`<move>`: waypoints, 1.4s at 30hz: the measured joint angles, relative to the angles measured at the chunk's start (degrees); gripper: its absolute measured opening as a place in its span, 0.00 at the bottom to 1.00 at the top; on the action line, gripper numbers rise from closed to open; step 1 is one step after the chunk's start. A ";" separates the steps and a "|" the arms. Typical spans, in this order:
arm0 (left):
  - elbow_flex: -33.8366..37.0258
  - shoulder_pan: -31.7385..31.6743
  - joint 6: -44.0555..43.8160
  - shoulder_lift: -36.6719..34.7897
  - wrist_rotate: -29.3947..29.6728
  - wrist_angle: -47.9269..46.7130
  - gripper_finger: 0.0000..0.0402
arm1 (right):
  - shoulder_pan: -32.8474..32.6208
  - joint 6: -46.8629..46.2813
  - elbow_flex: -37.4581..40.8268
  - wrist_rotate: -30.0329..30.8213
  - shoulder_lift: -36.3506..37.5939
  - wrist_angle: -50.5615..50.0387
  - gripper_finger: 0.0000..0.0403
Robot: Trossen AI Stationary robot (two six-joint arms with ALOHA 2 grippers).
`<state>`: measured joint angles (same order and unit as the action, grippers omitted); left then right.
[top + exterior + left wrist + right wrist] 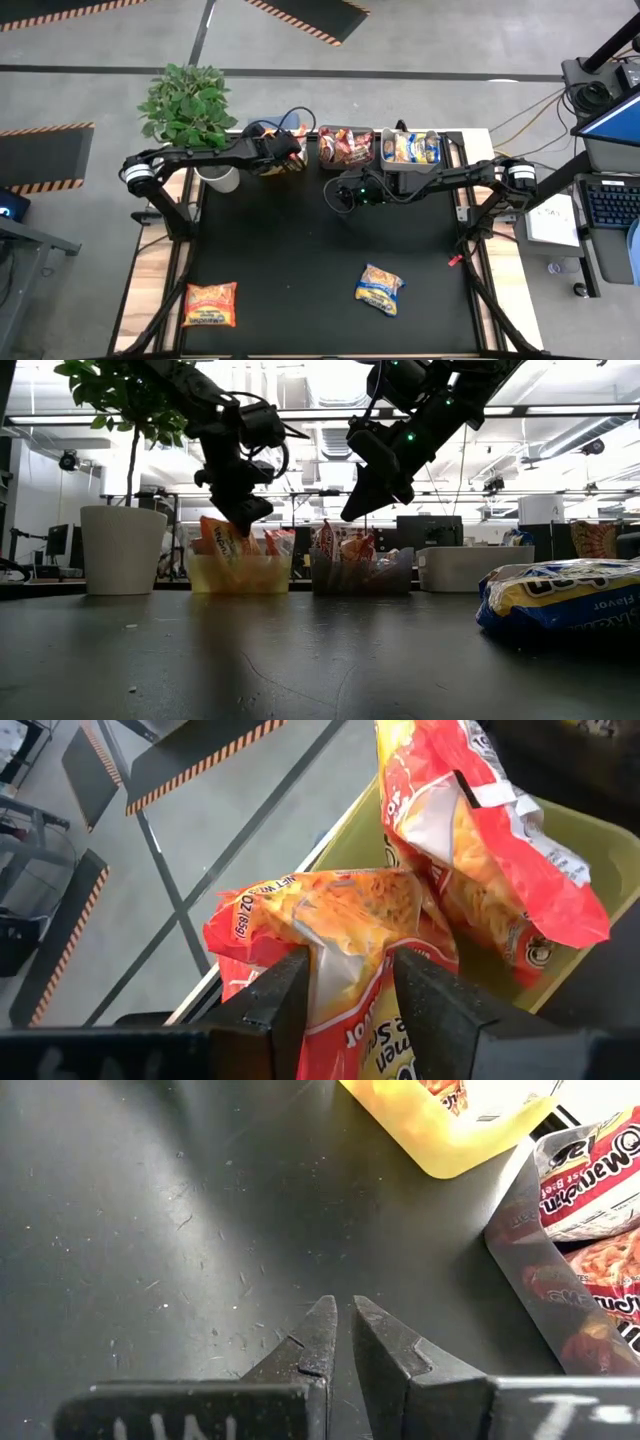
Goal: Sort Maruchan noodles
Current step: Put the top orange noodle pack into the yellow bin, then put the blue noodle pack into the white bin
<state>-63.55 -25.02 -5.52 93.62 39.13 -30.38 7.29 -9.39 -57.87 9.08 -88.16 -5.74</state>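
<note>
My left gripper (345, 990) hangs over the yellow bin (283, 165) at the table's far edge, shut on an orange-red noodle packet (330, 910). A second orange-red packet (480, 840) stands in that bin. My right gripper (343, 1320) is shut and holds nothing; it hovers above the black mat in front of the dark bin (347, 147), which holds red-pink packets (590, 1180). The grey bin (410, 148) holds blue-and-yellow packets. One orange-red packet (210, 303) and one blue-and-yellow packet (380, 288) lie flat near the table's near edge. My left gripper pinches the orange-red packet between its two fingers, on the crinkled wrapper near one end (345, 965). The fingers (290, 995) come from above, slanting down into the bin. The packet's other end reaches down inside the yellow bin (240, 570) beside the second packet.
A potted plant (187, 105) in a white pot stands at the far left corner, close to my left arm. The three bins line the far edge. A wide stretch of black mat (300, 250) lies between the bins and the two loose packets.
</note>
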 joint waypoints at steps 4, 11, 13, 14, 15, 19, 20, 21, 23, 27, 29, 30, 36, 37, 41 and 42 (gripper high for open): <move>1.97 0.00 -0.31 0.00 -0.02 2.36 0.29 | 0.00 0.00 0.00 0.00 0.00 0.02 0.07; 2.63 0.00 -1.33 0.00 -0.02 2.48 0.28 | 0.00 0.00 0.00 0.00 -0.02 0.04 0.07; 2.55 0.03 -1.40 0.00 0.49 2.36 0.28 | 0.00 0.00 0.00 0.00 -0.02 0.04 0.07; 2.44 0.07 -1.23 -0.05 0.59 2.00 0.28 | 0.00 0.00 0.00 0.00 -0.02 0.04 0.07; 2.32 0.09 -0.86 -0.28 0.65 1.47 0.28 | 0.00 0.00 0.00 0.00 -0.02 0.04 0.07; 1.37 0.28 0.33 -2.18 0.93 -0.35 0.28 | 0.00 -0.71 0.00 0.00 0.02 0.02 0.07; 1.34 0.41 0.73 -2.82 1.00 -0.52 0.28 | -0.02 -1.25 0.00 0.00 0.21 -0.05 0.07; 1.34 0.58 1.27 -3.44 1.06 -0.64 0.28 | -0.02 -1.70 0.00 0.00 0.50 -0.21 0.07; 1.36 1.23 2.57 -4.96 0.88 -0.86 0.28 | -0.16 -3.30 0.00 0.05 1.13 -0.35 0.07; 1.34 3.62 3.48 -9.12 0.82 -1.36 0.28 | -1.31 -7.02 0.00 -0.02 2.28 -1.47 0.07; 1.36 5.73 3.53 -11.25 -0.27 -1.69 0.28 | -2.45 -9.33 0.00 -0.15 2.95 -1.90 0.07; 1.36 6.95 3.73 -12.49 -1.66 -1.59 0.28 | -3.14 -10.48 0.00 -0.92 3.20 -1.77 0.07; 1.36 16.40 6.21 -17.03 -14.08 -1.50 0.28 | -8.87 -18.16 -0.02 -10.24 3.55 -2.16 0.07; 1.36 18.29 6.99 -17.40 -16.32 -1.43 0.28 | -10.05 -19.81 -0.02 -11.67 3.49 -2.14 0.07; 1.43 26.29 10.55 -17.66 -23.69 -0.22 0.28 | -14.82 -26.64 0.00 -18.91 3.11 -2.96 0.07; 1.45 28.37 11.37 -17.48 -24.64 0.21 0.28 | -16.03 -28.75 -0.02 -20.57 3.02 -2.90 0.07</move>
<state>-62.11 3.35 5.85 76.14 14.49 -30.17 -8.75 -38.14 -57.88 -11.49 -85.14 -8.64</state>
